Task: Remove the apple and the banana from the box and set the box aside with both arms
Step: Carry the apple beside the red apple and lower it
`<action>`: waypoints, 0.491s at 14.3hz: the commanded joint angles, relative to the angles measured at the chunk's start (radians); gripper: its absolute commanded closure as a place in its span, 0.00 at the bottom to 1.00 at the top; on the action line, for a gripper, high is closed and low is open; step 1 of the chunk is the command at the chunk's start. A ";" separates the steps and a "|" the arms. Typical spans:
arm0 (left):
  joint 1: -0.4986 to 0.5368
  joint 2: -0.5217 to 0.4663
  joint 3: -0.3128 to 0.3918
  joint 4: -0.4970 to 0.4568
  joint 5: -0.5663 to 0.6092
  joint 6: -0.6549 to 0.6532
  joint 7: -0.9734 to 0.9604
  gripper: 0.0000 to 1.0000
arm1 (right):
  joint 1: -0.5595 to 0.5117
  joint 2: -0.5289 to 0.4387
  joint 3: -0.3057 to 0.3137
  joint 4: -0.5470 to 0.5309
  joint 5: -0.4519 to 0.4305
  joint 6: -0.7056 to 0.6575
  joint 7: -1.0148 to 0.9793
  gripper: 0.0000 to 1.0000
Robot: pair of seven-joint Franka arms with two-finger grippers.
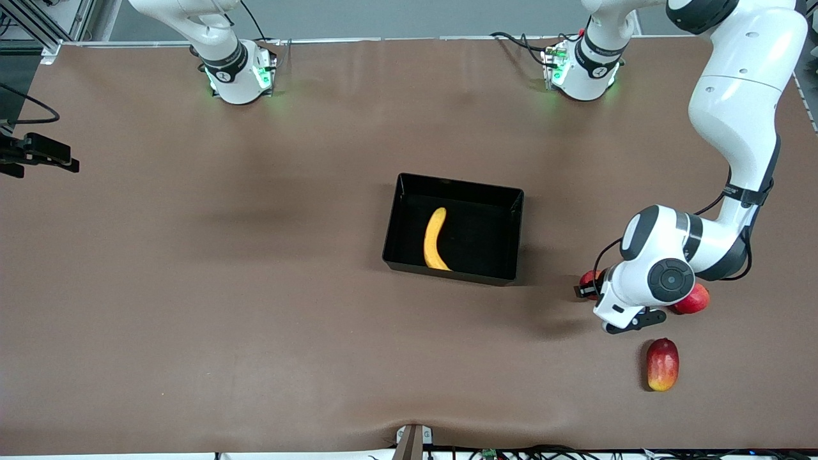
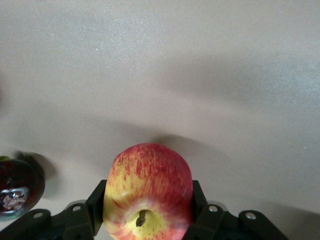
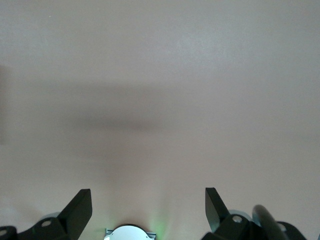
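Now the left tool (image 2: pixel 145 220) was clamped on the apple (image 2: pixel 148 192) over the desk (image 1: pixel 192 287) beside the box (image 1: pixel 409 252), banana (image 1: pixel 435 239) lying lengthwise inside, right tool (image 3: pixel 147 207) waiting agape.

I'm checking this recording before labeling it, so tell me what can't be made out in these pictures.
- Left gripper: in the front view the arm's wrist hides it; only the left wrist view shows it shut on the apple.
- Apple's underside: cut off by the left wrist view's edge, so contact with the table is unclear.
- Round red fruit: half hidden by the wrist, front view.
- Right gripper: outside the front view.
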 commanded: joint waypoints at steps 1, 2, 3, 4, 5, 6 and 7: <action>0.005 0.017 0.019 0.002 0.027 0.028 -0.012 1.00 | -0.016 0.010 0.007 0.017 0.001 -0.012 -0.002 0.00; 0.005 0.017 0.040 -0.004 0.027 0.050 -0.012 1.00 | -0.016 0.010 0.007 0.017 0.001 -0.012 -0.002 0.00; 0.008 0.018 0.043 -0.022 0.027 0.079 -0.012 1.00 | -0.016 0.010 0.007 0.017 0.001 -0.012 -0.002 0.00; 0.013 0.020 0.045 -0.036 0.025 0.106 -0.012 1.00 | -0.016 0.010 0.007 0.017 0.001 -0.012 -0.002 0.00; 0.011 0.021 0.044 -0.042 0.024 0.111 -0.012 1.00 | -0.016 0.010 0.007 0.017 -0.001 -0.012 -0.002 0.00; 0.013 0.023 0.045 -0.042 0.024 0.111 -0.012 0.89 | -0.016 0.010 0.007 0.017 0.001 -0.012 -0.002 0.00; 0.013 0.023 0.045 -0.042 0.024 0.111 -0.011 0.47 | -0.016 0.010 0.007 0.017 0.001 -0.012 0.000 0.00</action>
